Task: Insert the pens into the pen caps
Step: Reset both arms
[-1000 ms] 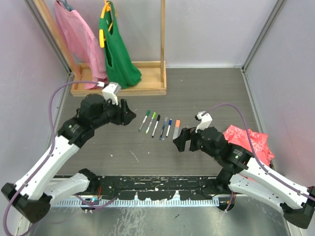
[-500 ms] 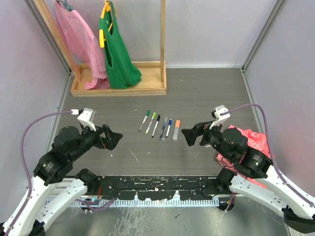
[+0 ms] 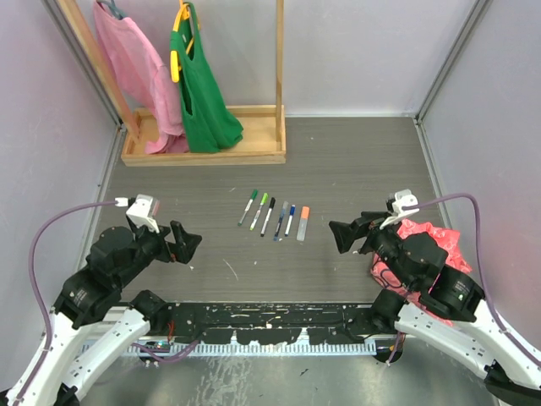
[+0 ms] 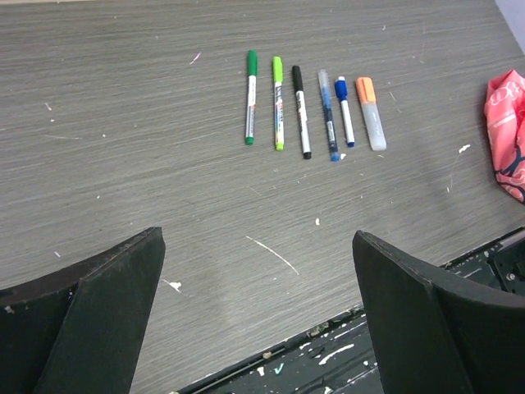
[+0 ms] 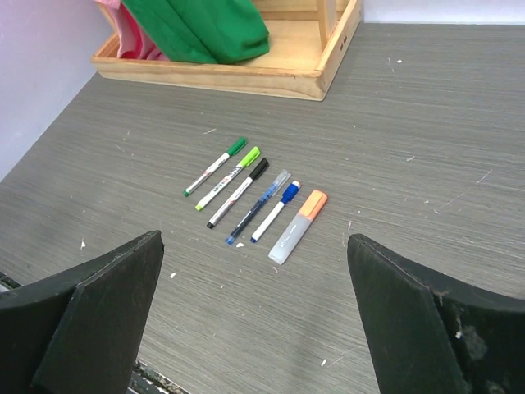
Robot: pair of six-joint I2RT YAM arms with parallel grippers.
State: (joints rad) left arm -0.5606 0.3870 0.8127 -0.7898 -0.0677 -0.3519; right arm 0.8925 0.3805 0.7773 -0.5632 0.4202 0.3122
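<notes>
Pens [image 4: 301,111] in row, caps [image 4: 252,61] distinct

The top camera looks steeply down from above and behind the arms, taking in the whole surface [image 3: 355,169] as far as the rack [image 3: 203,154] at the back wall. Each wrist camera sits low and nearer, looking out between its own jaws. The left one faces forward and rightward, the right one forward and leftward toward the rack. All three views share the row of pens [image 3: 273,216] mid-surface.
</notes>
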